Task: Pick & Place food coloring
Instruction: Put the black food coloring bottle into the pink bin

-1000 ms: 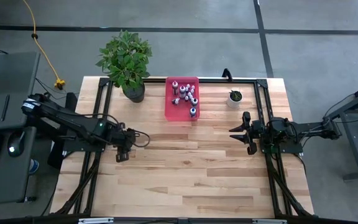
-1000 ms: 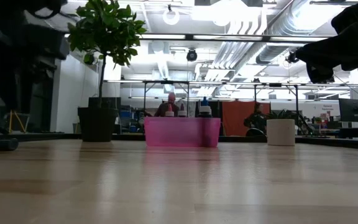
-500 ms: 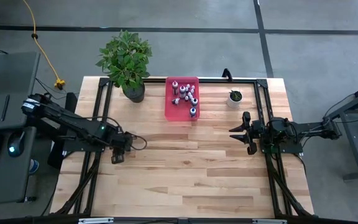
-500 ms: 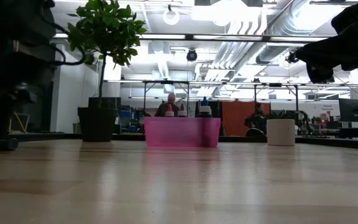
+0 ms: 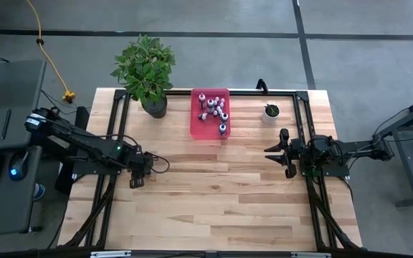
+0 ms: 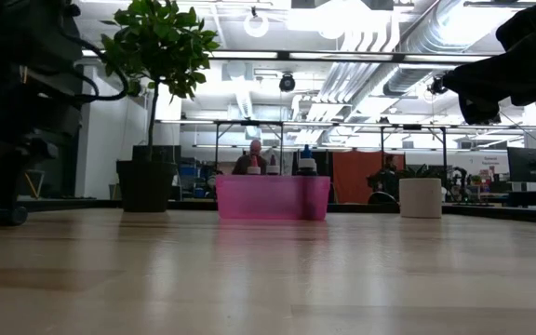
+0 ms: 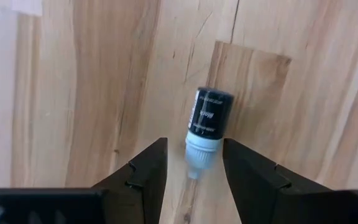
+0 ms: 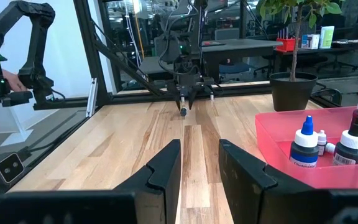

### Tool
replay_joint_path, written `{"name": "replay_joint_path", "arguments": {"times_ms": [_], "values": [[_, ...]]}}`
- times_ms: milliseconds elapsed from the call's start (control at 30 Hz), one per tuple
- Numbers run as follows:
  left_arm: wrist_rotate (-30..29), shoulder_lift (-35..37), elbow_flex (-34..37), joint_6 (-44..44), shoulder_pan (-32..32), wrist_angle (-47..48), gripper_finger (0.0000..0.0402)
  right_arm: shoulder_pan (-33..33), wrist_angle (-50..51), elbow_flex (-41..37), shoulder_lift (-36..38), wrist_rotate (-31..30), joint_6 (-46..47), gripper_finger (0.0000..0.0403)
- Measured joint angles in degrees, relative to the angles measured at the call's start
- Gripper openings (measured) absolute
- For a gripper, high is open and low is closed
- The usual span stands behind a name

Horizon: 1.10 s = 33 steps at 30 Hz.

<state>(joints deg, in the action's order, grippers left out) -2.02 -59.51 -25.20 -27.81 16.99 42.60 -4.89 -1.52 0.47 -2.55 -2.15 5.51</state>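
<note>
The small dark bottle [image 7: 207,121] lies on its side on the table [image 5: 214,201], white cap between the left gripper's [image 7: 194,165] open fingers; probably light, rigid and prone to rolling, so pinch across its body.

Left arm: extended from the left edge across the bench, wrist angled down, left hand [image 5: 138,177] low over the surface. Its two dark fingers [image 7: 143,176] stand spread apart, nothing clamped between them.

Right arm: stretched level along the right side of the bench, right hand [image 5: 271,153] raised clear of the surface and pointing toward the left arm. Its fingers [image 8: 166,163] stand partly apart, gripping nothing.
</note>
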Motion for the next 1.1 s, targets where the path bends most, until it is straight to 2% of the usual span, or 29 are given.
{"name": "replay_joint_path", "arguments": {"times_ms": [167,467,567,833,1100], "values": [[0.05,0.09,2.40,0.38,0.00,-2.76,0.0152,0.00,0.00,0.01,-0.02,-0.02,-0.01,0.0098],[0.10,0.09,2.57,0.37,0.00,-2.77,0.0147,-0.01,0.02,0.00,0.00,0.00,0.01,0.0099],[0.13,0.04,2.59,0.37,0.00,-2.58,0.0123,-0.01,0.00,0.00,0.00,-0.02,0.00,0.0099],[0.21,0.05,2.56,-2.44,-0.11,-2.25,0.0030,-0.01,0.00,0.00,0.00,-0.01,0.01,0.0099],[1.36,-0.09,0.25,-5.05,-0.07,-3.92,0.0023,0.01,0.02,0.02,0.00,0.00,-0.01,0.0099]]}}
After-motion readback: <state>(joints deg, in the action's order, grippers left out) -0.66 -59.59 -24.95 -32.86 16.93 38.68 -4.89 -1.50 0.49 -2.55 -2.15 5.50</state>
